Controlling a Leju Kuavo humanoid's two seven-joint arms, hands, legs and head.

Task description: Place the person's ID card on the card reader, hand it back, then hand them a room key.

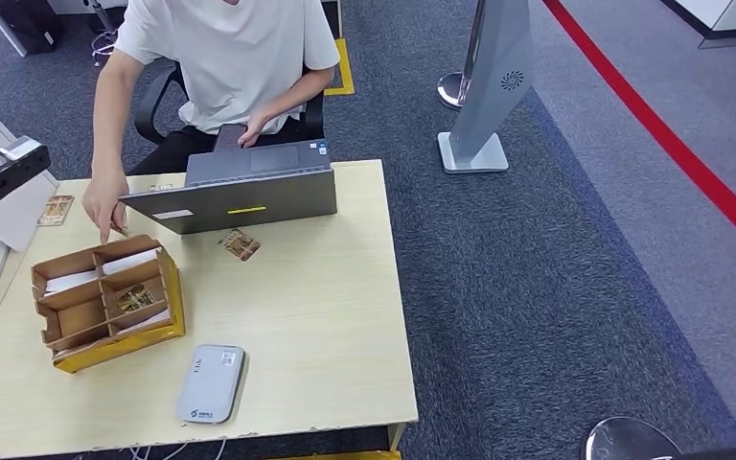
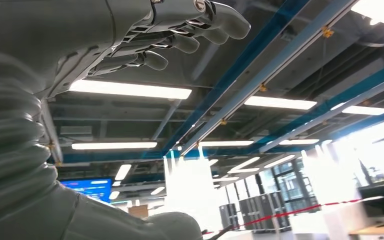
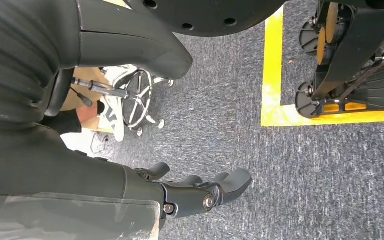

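A: Status? I read the left hand (image 2: 180, 35) raised, fingers loosely apart, holding nothing. The right hand (image 3: 200, 192) hangs over the carpet, empty, fingers slightly spread.

B: Confirmed. A card (image 1: 240, 244) lies on the bench (image 1: 326, 316) beside the laptop (image 1: 235, 196); the card reader (image 1: 211, 383) sits near my edge.

A: I would approach the card flat, pinch by its edges, then centre it on the reader.

Office: desk (image 1: 326, 316), laptop (image 1: 235, 196), carpet (image 1: 556, 287)
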